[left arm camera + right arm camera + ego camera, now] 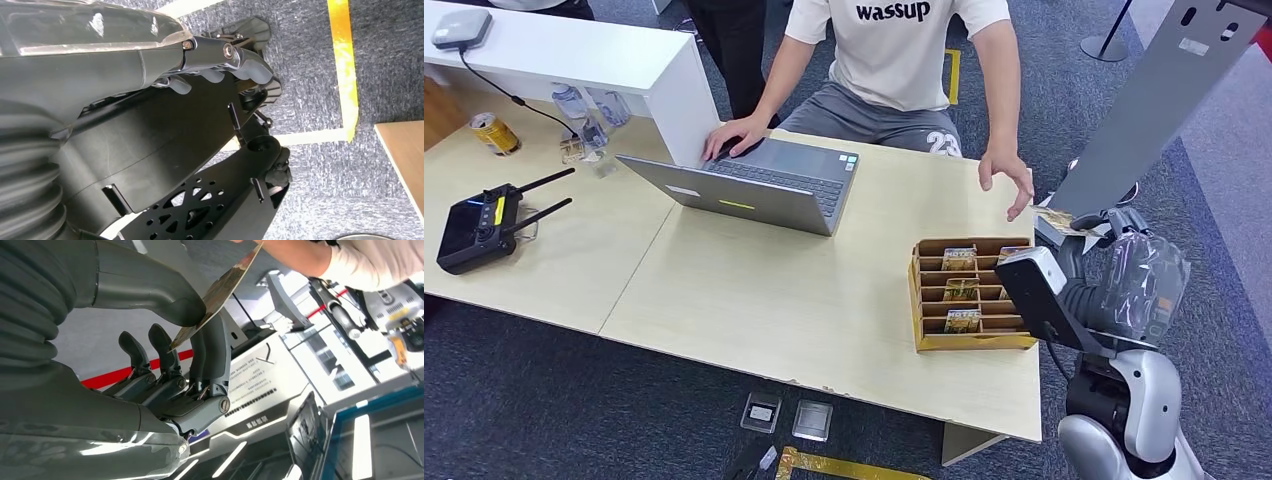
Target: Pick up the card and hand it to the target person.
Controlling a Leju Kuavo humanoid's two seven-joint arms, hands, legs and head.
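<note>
Head view: the card (pixel 1056 219) is held pinched by the right hand (pixel 1092 228), lifted clear beyond the desk's (pixel 804 310) right edge just below the person's hand (pixel 1009 180), so pickup is judged done and only the handover remains.

Pale wood-grain table (pixel 754 300) on mottled grey-blue carpet (pixel 544 400) with yellow tape (pixel 844 466); brown cardboard rack (pixel 969 340) at its right edge holding green-and-yellow printed cards (pixel 960 259); grey laptop (pixel 754 185) with yellow mark; black controller (pixel 479 232); person's white shirt (pixel 904 50), black lettering; gold can (pixel 496 133).
</note>
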